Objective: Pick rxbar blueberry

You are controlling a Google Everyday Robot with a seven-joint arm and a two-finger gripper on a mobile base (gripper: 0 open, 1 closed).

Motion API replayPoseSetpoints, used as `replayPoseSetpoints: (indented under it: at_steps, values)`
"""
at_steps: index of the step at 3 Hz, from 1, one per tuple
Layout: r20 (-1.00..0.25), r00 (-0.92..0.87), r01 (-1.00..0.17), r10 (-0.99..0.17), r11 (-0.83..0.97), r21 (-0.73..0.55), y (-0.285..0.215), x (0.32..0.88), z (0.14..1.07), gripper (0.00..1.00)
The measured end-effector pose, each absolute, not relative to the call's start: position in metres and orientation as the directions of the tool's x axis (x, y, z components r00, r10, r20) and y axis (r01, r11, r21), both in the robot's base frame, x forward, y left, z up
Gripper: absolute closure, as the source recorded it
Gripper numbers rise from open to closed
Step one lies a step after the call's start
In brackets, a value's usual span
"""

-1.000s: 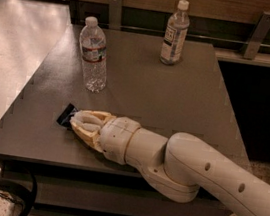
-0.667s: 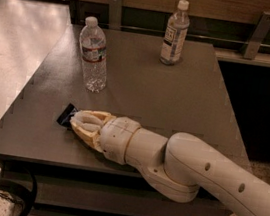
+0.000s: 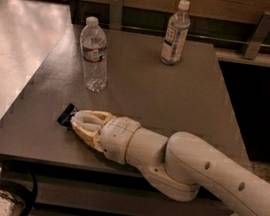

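Nothing has visibly moved over the last second. The gripper [image 3: 76,120] stays low at the front left part of the tabletop [image 3: 148,89], and the arm [image 3: 201,170] reaches in from the lower right along the same line as before. The rxbar blueberry [image 3: 66,115] lies in the same spot, flat on the tabletop near its left front edge. Only its dark left end shows, poking out past the fingertips; the rest is hidden under the gripper.

The tan fingers [image 3: 90,117] are drawn together at their tips over the bar, so they appear closed on it, gripping its covered end. The bar has not left the surface, though.

This stillness suggests the grasp is being settled rather than a new approach being made: the reach looks done and the lift has not yet begun. What remains is to raise the bar clear of the tabletop. The wrapper is shiny and the bar is thin and flat, so the hold may be shallow and it could slip out as the arm rises.

The clear water bottle [image 3: 94,56] stands behind the gripper, apart from it, and the second bottle [image 3: 176,33] stands well away at the back, so neither crowds an upward move
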State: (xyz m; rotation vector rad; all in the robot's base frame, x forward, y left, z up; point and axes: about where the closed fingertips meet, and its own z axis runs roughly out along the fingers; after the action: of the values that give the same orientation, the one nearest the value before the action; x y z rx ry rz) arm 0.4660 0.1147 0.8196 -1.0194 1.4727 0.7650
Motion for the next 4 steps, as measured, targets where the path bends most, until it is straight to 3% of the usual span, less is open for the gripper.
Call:
replayPoseSetpoints:
  at_steps: [2, 4]
  values:
    - [-0.984, 0.007, -0.907, -0.176, 0.414, -0.081, 0.115, 0.466, 0.831, 1.0]
    - [-0.948, 0.059, -0.909, -0.311, 0.376, -0.18, 0.108, 0.483, 0.884, 1.0]
